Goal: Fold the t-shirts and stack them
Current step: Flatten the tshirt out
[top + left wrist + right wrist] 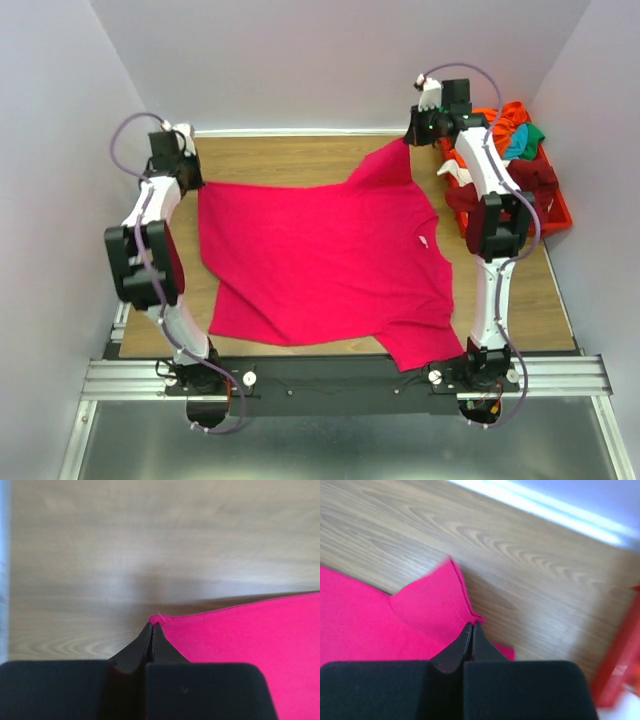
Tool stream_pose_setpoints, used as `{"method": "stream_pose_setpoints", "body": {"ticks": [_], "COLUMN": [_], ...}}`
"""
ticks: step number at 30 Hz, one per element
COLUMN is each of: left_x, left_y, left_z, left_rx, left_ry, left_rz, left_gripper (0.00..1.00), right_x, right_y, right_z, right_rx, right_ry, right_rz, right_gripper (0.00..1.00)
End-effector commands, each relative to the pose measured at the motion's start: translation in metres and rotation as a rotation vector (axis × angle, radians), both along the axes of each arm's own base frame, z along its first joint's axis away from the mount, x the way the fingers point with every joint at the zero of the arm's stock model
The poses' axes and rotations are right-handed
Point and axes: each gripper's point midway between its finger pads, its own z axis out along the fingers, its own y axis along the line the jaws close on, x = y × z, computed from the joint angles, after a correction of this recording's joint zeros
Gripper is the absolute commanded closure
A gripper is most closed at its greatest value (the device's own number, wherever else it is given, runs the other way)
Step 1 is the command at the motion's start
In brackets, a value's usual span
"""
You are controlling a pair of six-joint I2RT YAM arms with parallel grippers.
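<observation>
A magenta t-shirt (320, 260) lies spread over the wooden table (290, 155). My left gripper (192, 180) is shut on the shirt's far left corner; in the left wrist view the fingertips (152, 626) pinch the cloth's corner (240, 635). My right gripper (410, 138) is shut on the far right sleeve tip; in the right wrist view the jaws (471, 625) pinch the sleeve hem (430, 605), lifted a little off the table. More t-shirts, orange (510, 118), teal (522, 142) and dark maroon (470, 200), lie heaped in a red bin (556, 212).
The red bin stands at the far right of the table, beside my right arm; its edge shows in the right wrist view (620, 655). Grey walls close in the table at the back and sides. A metal rail (330, 378) runs along the near edge.
</observation>
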Motion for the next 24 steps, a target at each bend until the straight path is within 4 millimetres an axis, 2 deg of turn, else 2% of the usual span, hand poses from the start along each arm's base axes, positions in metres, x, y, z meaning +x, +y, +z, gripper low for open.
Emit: {"method": "stream_pose_setpoints", "body": {"ticks": [1,2,5,6,7,8,9,11,12,13,14,15,16,17,18,19,20,23,24], "left_x": [0.008,-0.002,-0.024,-0.042,-0.054,-0.08,-0.092,-0.121,-0.151,-0.166,-0.191,-0.203,-0.213,-0.232,-0.242,-0.253,-0.274,-0.303,-0.315], "left_y": [-0.014,-0.022,-0.032,-0.037,-0.04,-0.045,-0.047,-0.051,-0.058,-0.06,-0.066,-0.069,-0.073,-0.078,-0.08,-0.085,-0.088,-0.093,-0.095], "left_z": [0.167,0.206,0.26,0.295,0.313,0.35,0.367,0.397,0.424,0.436,0.455,0.463,0.469,0.48,0.486,0.492,0.504,0.522,0.531], "left_rx": [0.017,0.02,0.026,0.04,0.048,0.056,0.062,0.061,0.054,0.049,0.032,0.02,0.003,-0.009,-0.024,-0.056,-0.058,-0.056,-0.055], "left_ry": [-0.42,-0.525,-0.673,-0.765,-0.813,-0.911,-0.975,-1.078,-1.175,-1.215,-1.276,-1.303,-1.324,-1.366,-1.398,-1.424,-1.478,-1.543,-1.567], "left_rz": [-0.054,-0.078,-0.114,-0.126,-0.129,-0.132,-0.132,-0.119,-0.121,-0.12,-0.124,-0.125,-0.134,-0.142,-0.148,-0.156,-0.163,-0.169,-0.174], "left_gripper": [1.0,1.0,1.0,1.0,1.0,1.0,1.0,1.0,1.0,1.0,1.0,1.0,1.0,1.0,1.0,1.0,1.0,1.0,1.0], "right_x": [-0.02,-0.031,-0.055,-0.074,-0.086,-0.096,-0.122,-0.151,-0.165,-0.193,-0.211,-0.234,-0.248,-0.26,-0.281,-0.293,-0.31,-0.335,-0.338], "right_y": [-0.019,-0.022,-0.03,-0.035,-0.038,-0.04,-0.042,-0.044,-0.043,-0.044,-0.045,-0.048,-0.05,-0.052,-0.057,-0.059,-0.065,-0.081,-0.085], "right_z": [0.105,0.142,0.192,0.234,0.253,0.271,0.309,0.349,0.366,0.396,0.42,0.443,0.459,0.472,0.497,0.508,0.521,0.542,0.545], "right_rx": [-0.101,-0.113,-0.17,-0.198,-0.211,-0.219,-0.223,-0.215,-0.205,-0.186,-0.169,-0.159,-0.15,-0.14,-0.128,-0.123,-0.122,-0.13,-0.136], "right_ry": [-0.214,-0.285,-0.399,-0.493,-0.537,-0.576,-0.659,-0.749,-0.789,-0.858,-0.915,-0.973,-1.014,-1.046,-1.112,-1.142,-1.183,-1.246,-1.254], "right_rz": [0.007,0.003,0.018,0.018,0.016,0.017,0.013,0.006,0.009,0.001,-0.011,-0.024,-0.038,-0.051,-0.082,-0.098,-0.124,-0.188,-0.214], "right_gripper": [1.0,1.0,1.0,1.0,0.99,1.0,1.0,0.99,0.99,1.0,1.0,0.99,0.99,0.99,0.99,0.99,0.99,0.99,0.99]}}
